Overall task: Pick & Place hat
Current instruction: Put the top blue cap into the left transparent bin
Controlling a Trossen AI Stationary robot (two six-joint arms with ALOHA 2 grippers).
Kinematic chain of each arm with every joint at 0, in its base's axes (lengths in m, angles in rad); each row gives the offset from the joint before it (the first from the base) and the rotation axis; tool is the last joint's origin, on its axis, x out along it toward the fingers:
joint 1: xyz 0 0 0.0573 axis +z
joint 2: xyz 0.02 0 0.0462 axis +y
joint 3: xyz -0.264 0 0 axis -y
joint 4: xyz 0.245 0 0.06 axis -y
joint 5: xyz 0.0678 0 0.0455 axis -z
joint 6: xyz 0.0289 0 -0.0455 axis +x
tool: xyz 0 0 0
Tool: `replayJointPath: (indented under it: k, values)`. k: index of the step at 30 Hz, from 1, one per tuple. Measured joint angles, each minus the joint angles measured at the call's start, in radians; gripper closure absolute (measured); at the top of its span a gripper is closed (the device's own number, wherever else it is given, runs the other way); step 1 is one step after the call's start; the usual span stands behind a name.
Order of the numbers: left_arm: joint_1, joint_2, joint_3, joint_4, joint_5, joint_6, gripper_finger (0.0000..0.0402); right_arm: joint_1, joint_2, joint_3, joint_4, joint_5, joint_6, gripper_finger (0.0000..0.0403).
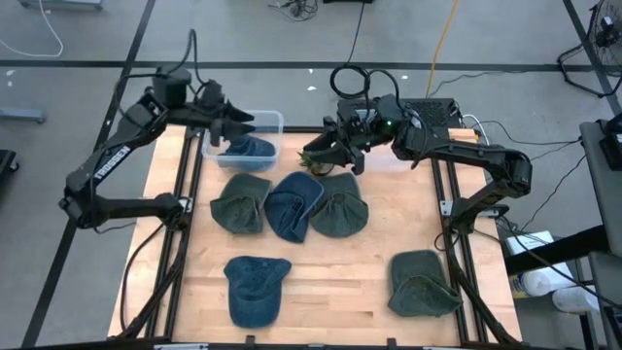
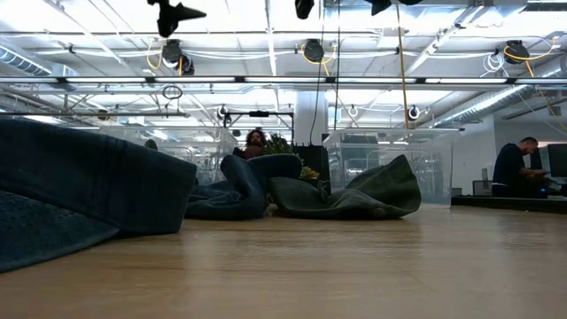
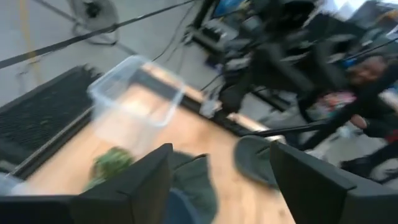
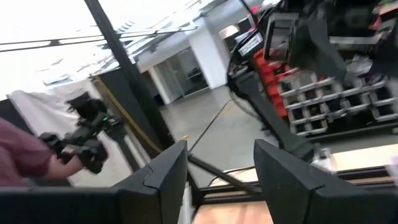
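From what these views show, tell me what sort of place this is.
Probably a robotics lab or workshop: a wooden table in a metal frame on a bare concrete floor, exposed ceiling pipes and lights, and a person at a workstation.

Pale wooden table [image 1: 330, 277] inside a black frame [image 1: 457, 248] on grey floor. Black cables [image 1: 352, 80] coiled past the far edge, a yellow cord [image 1: 442, 39] beyond. Across the room, a person [image 2: 516, 170] seated at a desk; ceiling lights overhead.
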Motion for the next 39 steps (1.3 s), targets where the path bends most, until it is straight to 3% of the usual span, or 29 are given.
replayJointPath:
  k: [9, 13, 20, 36, 39]
  values:
    - [-0.066, -0.105, 0.001, 0.118, 0.037, -0.104, 0.0117, 0.062, -0.028, -0.001, -0.035, 0.071, -0.107, 0.0148]
    - [-0.102, -0.145, 0.001, 0.159, 0.037, -0.154, 0.0117, 0.114, -0.066, -0.001, -0.113, 0.196, -0.266, 0.013]
    - [-0.145, -0.201, 0.001, 0.164, 0.033, -0.223, 0.0117, 0.179, -0.11, 0.001, -0.2, 0.364, -0.528, 0.0131]
    - [-0.237, -0.219, 0.001, 0.135, 0.032, -0.336, 0.0117, 0.268, -0.146, 0.0, -0.571, 0.484, -0.729, 0.0151]
    - [-0.237, -0.219, 0.001, 0.133, 0.032, -0.36, 0.0117, 0.282, -0.138, 0.0, -0.639, 0.551, -0.791, 0.0151]
